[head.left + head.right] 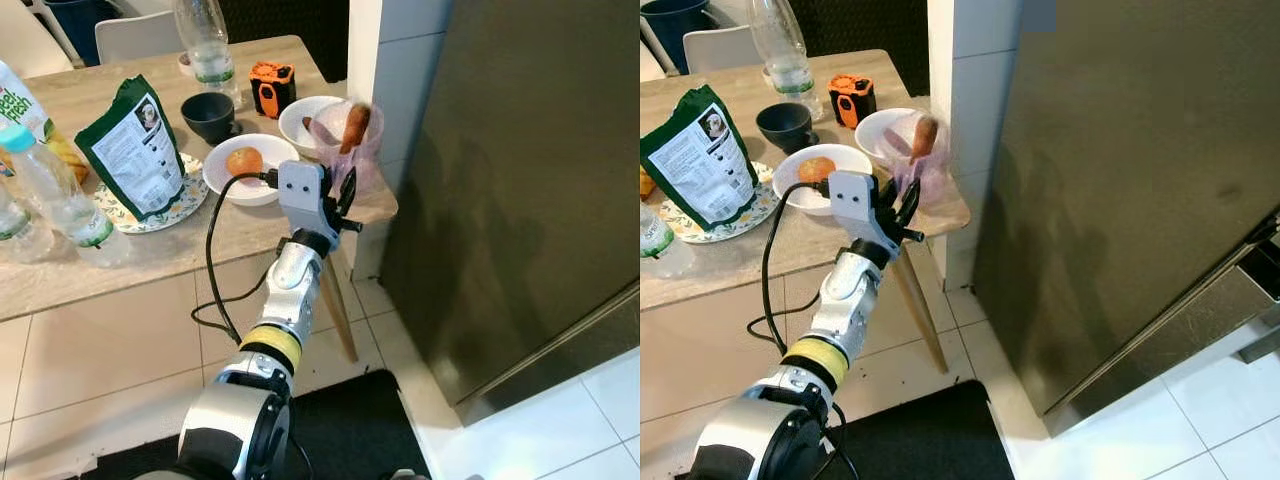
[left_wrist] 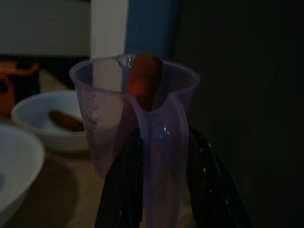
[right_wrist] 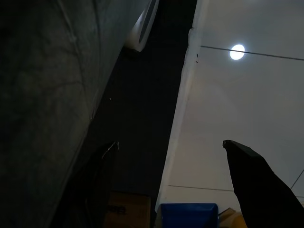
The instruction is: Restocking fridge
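Right now your left gripper [image 2: 164, 190] has its two black fingers clamped on the handle of the translucent purple plastic measuring cup [image 1: 350, 150], which stands at the wooden table's [image 1: 150, 255] corner with an orange carrot [image 1: 354, 127] upright inside. Beyond the fingers sits a white bowl [image 2: 52, 118]; the dark steel fridge door [image 1: 520, 180] stands closed to their right. Your right gripper [image 3: 171, 190] hangs with fingers spread wide.
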Available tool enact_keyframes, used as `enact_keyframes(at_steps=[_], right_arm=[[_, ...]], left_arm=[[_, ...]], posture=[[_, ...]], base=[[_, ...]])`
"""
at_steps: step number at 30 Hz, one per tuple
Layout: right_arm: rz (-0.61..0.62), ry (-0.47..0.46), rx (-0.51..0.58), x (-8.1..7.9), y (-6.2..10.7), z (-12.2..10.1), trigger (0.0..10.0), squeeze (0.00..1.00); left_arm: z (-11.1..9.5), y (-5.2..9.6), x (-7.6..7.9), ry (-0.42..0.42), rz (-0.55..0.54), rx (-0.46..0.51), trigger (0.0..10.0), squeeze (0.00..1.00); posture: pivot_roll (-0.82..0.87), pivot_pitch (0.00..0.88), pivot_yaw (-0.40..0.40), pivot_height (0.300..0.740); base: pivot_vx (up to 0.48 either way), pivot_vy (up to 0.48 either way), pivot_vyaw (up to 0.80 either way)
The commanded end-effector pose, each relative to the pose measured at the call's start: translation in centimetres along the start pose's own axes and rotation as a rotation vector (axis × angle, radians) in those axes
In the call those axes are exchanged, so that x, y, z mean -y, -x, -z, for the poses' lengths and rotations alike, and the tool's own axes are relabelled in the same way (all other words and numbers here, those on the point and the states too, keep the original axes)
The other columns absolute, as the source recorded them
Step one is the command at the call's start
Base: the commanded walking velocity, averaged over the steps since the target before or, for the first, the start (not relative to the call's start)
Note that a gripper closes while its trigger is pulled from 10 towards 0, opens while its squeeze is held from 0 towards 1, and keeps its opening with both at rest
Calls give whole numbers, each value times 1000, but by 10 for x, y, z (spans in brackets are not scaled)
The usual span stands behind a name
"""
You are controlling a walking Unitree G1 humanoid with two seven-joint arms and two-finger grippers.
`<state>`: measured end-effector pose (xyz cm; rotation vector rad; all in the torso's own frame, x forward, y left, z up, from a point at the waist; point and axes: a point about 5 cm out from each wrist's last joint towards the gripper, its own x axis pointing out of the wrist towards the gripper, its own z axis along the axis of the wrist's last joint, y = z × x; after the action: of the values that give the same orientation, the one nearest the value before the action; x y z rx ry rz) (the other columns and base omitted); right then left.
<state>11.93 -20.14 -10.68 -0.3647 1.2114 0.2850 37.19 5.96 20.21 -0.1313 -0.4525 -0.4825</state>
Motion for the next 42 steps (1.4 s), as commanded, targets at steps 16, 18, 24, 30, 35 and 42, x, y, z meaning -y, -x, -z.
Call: enact_keyframes(at_steps=[16, 18, 24, 30, 35, 42], right_arm=[[-46, 36, 5, -12, -2, -6, 10000, 0], [-46, 37, 6, -12, -2, -7, 10000, 0], [-46, 41, 10, -11, -2, -10, 10000, 0], [-47, 45, 13, -11, -2, -11, 10000, 0], [-48, 49, 14, -10, -3, -12, 10000, 0], [-46, 51, 15, -9, -2, -13, 10000, 0]], left_arm=[[-9, 18, 19, 90, 312, 35, 10000, 0], [-10, 21, 19, 101, 352, 28, 10000, 0], [-14, 32, 13, 136, 440, 14, 10000, 0], [-17, 40, 5, 168, 478, 0, 10000, 0], [-15, 60, 4, 215, 607, -70, 10000, 0], [0, 98, -4, 213, 750, -250, 10000, 0]], posture=[[-69, 148, 16, 740], [-67, 147, 15, 740], [-63, 137, 12, 740], [-61, 133, 6, 740], [-58, 129, 6, 740], [-55, 125, 2, 740]], base=[[0, 0, 0], [0, 0, 0], [0, 0, 0], [0, 0, 0], [0, 0, 0], [0, 0, 0]])
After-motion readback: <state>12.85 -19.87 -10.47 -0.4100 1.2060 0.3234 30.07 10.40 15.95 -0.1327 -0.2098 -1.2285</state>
